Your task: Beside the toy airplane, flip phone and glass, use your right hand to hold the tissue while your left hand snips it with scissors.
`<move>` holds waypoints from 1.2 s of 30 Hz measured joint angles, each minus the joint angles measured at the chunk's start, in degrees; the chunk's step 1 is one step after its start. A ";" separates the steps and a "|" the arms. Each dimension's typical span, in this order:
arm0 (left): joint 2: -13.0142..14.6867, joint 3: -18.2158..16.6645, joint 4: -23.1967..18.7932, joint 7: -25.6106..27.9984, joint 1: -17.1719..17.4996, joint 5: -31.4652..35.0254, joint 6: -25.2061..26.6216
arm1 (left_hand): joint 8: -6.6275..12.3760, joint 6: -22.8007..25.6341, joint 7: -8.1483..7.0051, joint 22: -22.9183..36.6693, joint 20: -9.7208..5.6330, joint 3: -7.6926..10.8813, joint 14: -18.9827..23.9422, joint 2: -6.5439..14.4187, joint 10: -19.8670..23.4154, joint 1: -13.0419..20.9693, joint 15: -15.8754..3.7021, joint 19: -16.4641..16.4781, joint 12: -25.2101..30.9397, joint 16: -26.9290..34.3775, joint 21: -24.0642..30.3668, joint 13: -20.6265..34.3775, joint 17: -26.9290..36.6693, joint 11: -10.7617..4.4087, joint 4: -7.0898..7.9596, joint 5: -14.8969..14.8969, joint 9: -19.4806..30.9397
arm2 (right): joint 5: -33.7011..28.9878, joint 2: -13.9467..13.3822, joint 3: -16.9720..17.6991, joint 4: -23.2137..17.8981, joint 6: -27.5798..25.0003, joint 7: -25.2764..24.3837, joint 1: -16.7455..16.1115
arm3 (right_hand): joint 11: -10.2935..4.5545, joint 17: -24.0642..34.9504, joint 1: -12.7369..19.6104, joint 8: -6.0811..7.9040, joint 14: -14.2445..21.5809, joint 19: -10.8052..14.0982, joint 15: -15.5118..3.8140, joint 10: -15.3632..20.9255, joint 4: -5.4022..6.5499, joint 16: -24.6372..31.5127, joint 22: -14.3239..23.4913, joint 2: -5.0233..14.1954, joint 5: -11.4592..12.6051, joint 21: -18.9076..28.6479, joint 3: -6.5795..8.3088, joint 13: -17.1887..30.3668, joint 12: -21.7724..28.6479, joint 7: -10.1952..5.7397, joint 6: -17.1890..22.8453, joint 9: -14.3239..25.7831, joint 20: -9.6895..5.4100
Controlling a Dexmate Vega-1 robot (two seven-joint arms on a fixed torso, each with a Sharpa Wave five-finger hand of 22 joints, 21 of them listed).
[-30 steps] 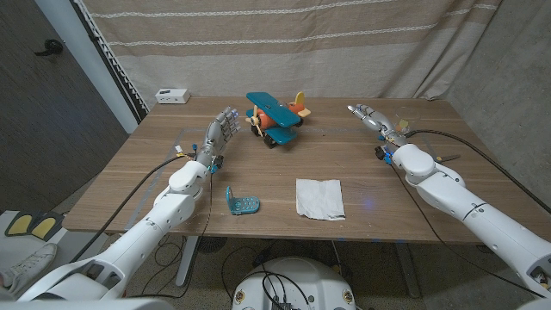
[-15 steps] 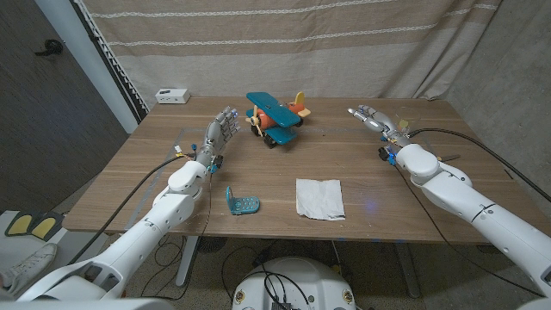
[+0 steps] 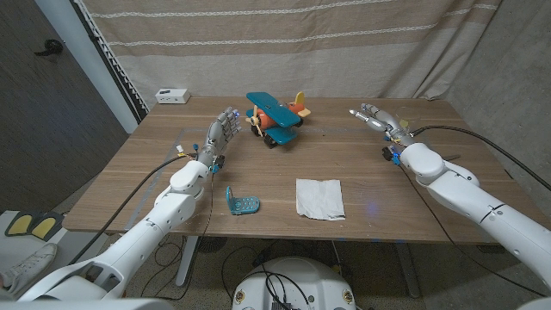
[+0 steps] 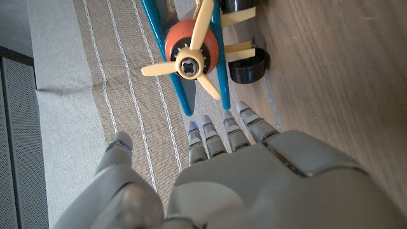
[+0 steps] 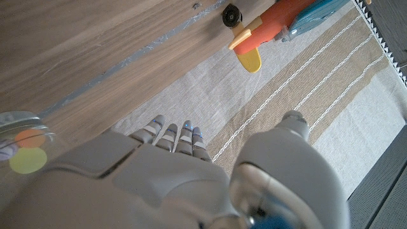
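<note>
- Right hand (image 3: 376,117) drifted a bit toward the table's (image 3: 155,172) far right corner — fingers apart, holding nothing.
- Left hand (image 3: 219,133) open-fingered beside the plane (image 3: 275,118); tissue (image 3: 319,197) near the front edge.

Bare desk (image 3: 138,172) lies open around the tissue (image 3: 319,197). A flip phone (image 3: 240,201) lies near its left; the toy airplane (image 3: 275,119) stands well behind.
</note>
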 measured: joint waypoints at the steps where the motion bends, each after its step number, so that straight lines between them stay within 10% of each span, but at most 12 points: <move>1: 0.00 0.00 0.00 0.09 0.00 0.04 0.04 | 0.00 0.00 0.00 0.00 0.00 0.00 0.00 0.00 0.00 0.00 0.00 0.00 0.00 0.00 0.00 0.00 0.00 0.00 0.00 0.00 0.00 | 0.00 -0.18 0.08 -0.27 0.00 0.00 -0.17 | 0.00 0.00 0.00 0.00 0.00 0.00 0.00 0.00 0.00 0.00 0.00 0.00 0.00 0.00 0.00 0.00 0.00 0.00 0.00 0.00 0.00; 36: -0.12 -0.04 -1.26 2.49 0.34 1.11 0.28 | 0.00 0.30 0.31 0.00 0.00 -0.17 0.00 0.00 0.20 0.00 0.00 0.00 0.00 0.00 0.00 0.00 0.00 0.21 0.16 0.00 0.00 | -5.04 -5.22 1.38 -5.15 -4.82 -0.51 -2.30 | 0.53 0.01 2.19 0.00 -0.61 0.30 0.01 -1.15 -0.97 0.00 0.00 0.68 0.44 0.00 0.45 -0.01 0.00 0.64 -1.05 0.13 -0.29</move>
